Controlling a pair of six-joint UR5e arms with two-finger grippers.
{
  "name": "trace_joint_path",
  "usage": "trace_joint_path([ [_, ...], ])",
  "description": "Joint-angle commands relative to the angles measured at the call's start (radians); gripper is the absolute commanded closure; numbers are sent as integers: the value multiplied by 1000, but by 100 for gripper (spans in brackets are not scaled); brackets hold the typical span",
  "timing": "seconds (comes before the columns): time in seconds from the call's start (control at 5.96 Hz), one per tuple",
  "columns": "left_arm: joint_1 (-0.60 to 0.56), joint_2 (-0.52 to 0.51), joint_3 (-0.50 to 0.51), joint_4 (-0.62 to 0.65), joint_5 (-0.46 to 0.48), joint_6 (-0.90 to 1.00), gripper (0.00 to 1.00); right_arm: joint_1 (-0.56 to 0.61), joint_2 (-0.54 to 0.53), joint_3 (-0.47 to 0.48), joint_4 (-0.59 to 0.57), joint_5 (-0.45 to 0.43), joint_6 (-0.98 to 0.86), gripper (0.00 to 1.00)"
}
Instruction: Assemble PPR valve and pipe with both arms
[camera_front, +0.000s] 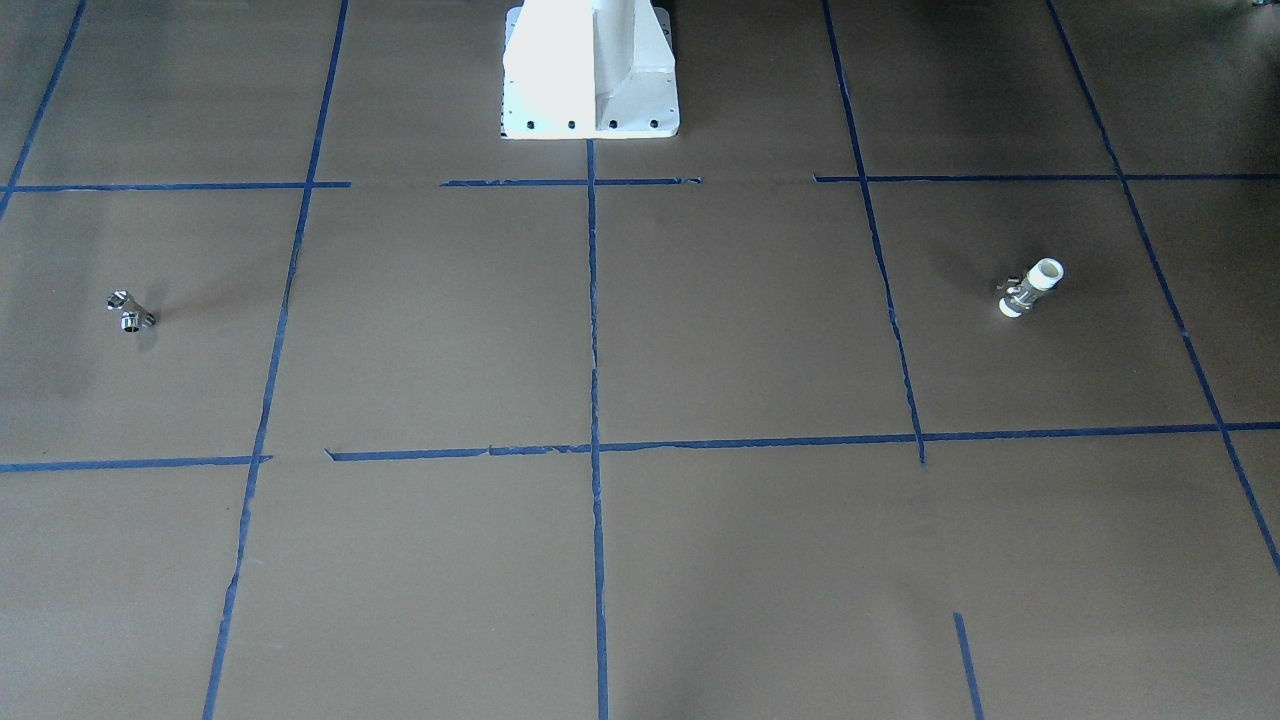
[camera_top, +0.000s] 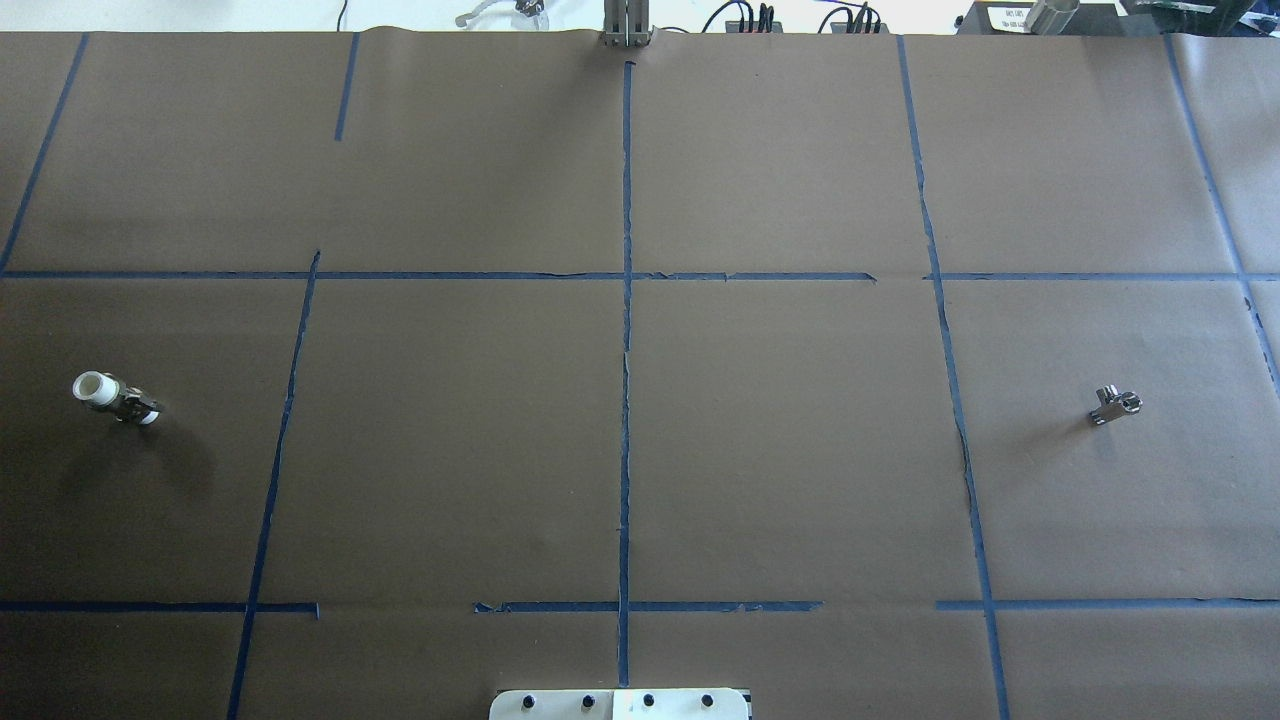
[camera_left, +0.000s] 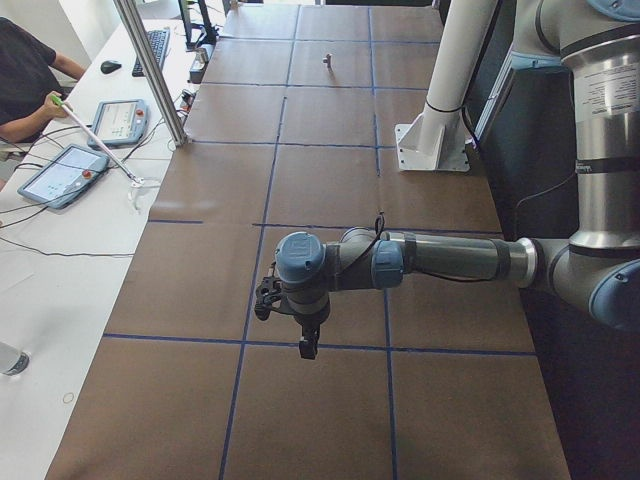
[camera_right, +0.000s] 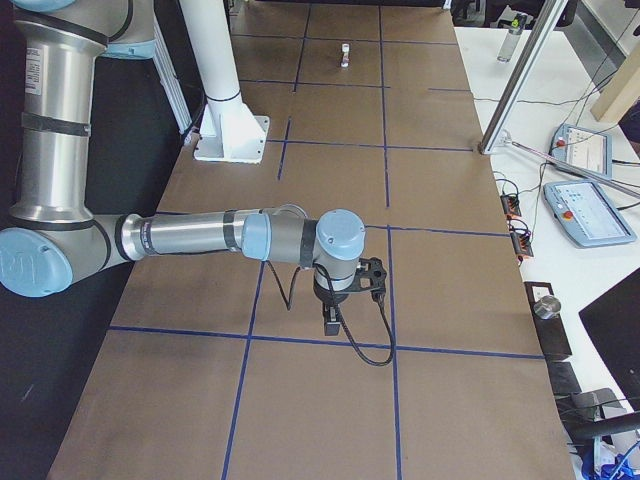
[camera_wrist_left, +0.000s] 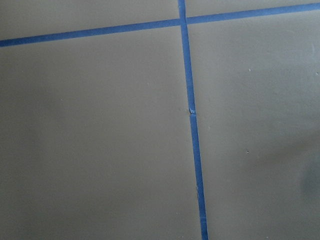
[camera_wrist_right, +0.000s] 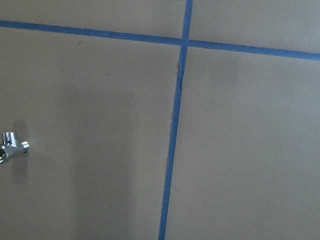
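Observation:
The PPR valve (camera_front: 1030, 288) has white ends and a metal middle and lies on the brown table cover; it is at the far left of the overhead view (camera_top: 117, 396) and small at the far end of the exterior right view (camera_right: 344, 52). The pipe (camera_front: 130, 312), a small chrome angled fitting, lies far from it at the right of the overhead view (camera_top: 1113, 406) and at the left edge of the right wrist view (camera_wrist_right: 12, 145). My left gripper (camera_left: 308, 342) and right gripper (camera_right: 331, 320) hang above the table, each only in a side view. I cannot tell whether they are open or shut.
The white pedestal base (camera_front: 590, 75) stands at the robot's side of the table. Blue tape lines (camera_top: 626, 350) divide the brown cover. A metal post (camera_left: 150, 70), tablets (camera_left: 62, 172) and an operator (camera_left: 25, 80) are along the far table side.

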Motion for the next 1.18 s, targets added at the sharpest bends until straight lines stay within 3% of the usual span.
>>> trace_joint_path([
  [0.0, 2, -4, -24, 2, 0, 5, 0, -1, 0, -1, 1, 1, 0, 0],
  [1.01, 5, 24, -47, -6, -17, 12, 0, -2, -3, -8, 27, 12, 15, 0],
])
